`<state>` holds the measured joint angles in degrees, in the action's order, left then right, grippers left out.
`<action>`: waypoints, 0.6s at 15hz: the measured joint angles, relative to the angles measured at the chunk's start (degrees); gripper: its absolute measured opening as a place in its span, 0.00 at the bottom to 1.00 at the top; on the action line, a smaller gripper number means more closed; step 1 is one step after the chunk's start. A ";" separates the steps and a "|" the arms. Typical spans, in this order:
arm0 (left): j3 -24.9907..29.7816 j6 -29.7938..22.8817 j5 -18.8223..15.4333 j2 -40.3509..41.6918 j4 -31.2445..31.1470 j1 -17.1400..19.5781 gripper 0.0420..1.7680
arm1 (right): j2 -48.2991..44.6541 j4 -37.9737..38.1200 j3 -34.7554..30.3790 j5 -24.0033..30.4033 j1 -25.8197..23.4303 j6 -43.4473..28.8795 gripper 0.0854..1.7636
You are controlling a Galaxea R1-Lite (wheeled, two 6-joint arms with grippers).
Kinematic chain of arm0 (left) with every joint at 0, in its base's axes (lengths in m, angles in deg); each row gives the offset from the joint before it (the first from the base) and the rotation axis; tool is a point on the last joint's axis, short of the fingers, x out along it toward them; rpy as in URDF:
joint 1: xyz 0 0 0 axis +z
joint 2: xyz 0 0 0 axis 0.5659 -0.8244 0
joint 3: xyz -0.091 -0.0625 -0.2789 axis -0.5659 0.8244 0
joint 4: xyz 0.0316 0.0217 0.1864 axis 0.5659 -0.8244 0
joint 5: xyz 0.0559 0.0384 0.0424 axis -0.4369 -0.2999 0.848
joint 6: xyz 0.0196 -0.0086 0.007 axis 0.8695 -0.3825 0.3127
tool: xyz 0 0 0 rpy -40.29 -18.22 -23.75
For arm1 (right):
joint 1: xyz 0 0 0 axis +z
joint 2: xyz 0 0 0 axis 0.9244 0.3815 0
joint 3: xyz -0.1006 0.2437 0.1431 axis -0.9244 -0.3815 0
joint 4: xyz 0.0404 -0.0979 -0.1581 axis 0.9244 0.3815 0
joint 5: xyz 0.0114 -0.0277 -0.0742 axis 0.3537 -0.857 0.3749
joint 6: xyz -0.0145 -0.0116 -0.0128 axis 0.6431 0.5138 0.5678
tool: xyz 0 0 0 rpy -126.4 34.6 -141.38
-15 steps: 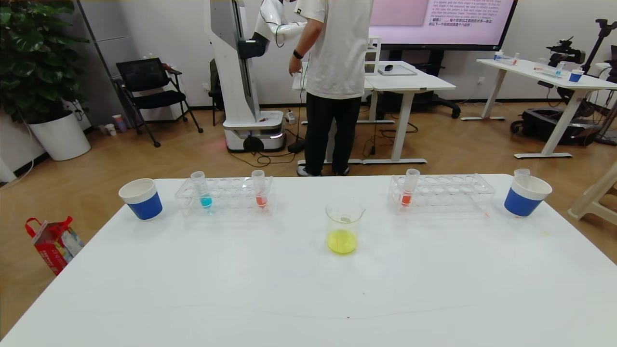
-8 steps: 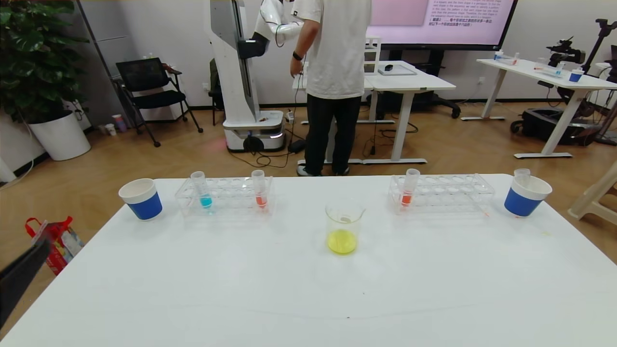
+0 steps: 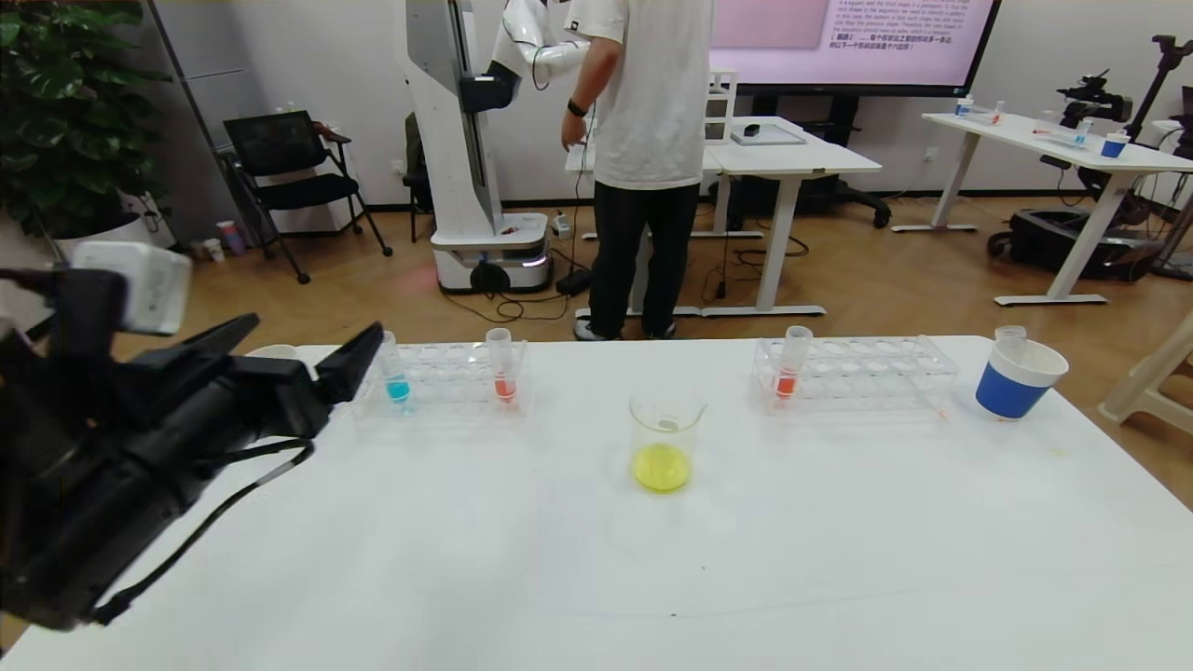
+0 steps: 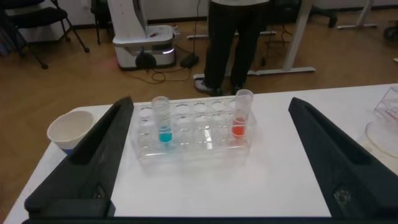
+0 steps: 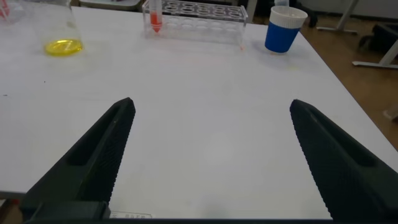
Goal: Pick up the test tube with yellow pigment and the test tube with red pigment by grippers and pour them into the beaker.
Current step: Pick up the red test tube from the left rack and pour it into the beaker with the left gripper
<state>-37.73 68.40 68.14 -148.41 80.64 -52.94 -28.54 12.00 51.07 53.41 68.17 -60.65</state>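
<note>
Both fingers (image 5: 121,134) spread — wrist views, the left also in the head view.

Wooden herringbone floor (image 3: 932,270) beyond the far edge of the white table (image 3: 596,559). Black folding chair (image 3: 294,177) and potted plant (image 3: 65,112) off the far left corner. White desks (image 3: 792,158) under a large wall screen (image 3: 848,37). Person in white shirt (image 3: 643,140) standing by a white machine (image 3: 466,168).

Beaker (image 3: 664,438) upright mid-table, yellow liquid inside; red-pigment tube (image 3: 500,365) upright in rack.
</note>
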 joint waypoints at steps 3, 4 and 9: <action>-4.35 -0.44 6.34 -13.41 9.80 -7.85 0.98 | 0.00 0.00 -0.02 0.00 0.00 0.02 0.98; -5.84 -0.50 7.23 -17.20 11.98 -9.14 0.98 | 0.00 0.00 -0.02 0.00 0.00 0.02 0.98; -14.84 -0.74 8.91 -34.41 19.94 -11.26 0.98 | 0.00 0.00 -0.02 0.00 0.00 0.02 0.98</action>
<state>-52.57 67.66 77.05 -182.82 100.58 -64.20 -28.54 12.00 51.05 53.41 68.17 -60.63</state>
